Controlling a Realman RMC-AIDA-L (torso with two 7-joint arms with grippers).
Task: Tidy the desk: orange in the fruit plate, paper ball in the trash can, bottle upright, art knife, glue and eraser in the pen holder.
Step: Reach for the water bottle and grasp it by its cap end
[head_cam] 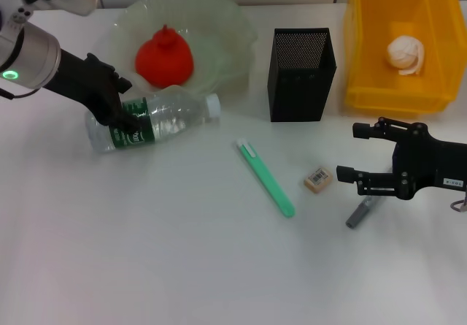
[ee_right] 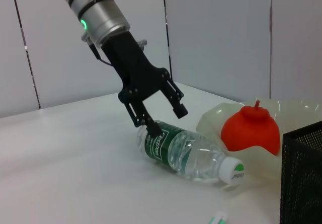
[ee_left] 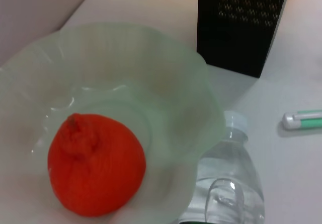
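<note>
Left gripper (head_cam: 120, 106) spread wide above the lying bottle (head_cam: 157, 123) near the tabletop's far-left, green label unreadable, orange (head_cam: 165, 57) in plate (head_cam: 226, 18), barcoded eraser (head_cam: 318, 180) beside right gripper (head_cam: 349, 152), jaws open, near the right edge.

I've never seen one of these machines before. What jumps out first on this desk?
Brightest is the red-orange orange sitting in the pale-green fruit plate at the back, and the big yellow trash can at the far right with the white paper ball inside. Then the left claw, open, just above the bottle lying on its side before the plate, while the right claw hovers open beside the eraser.
</note>
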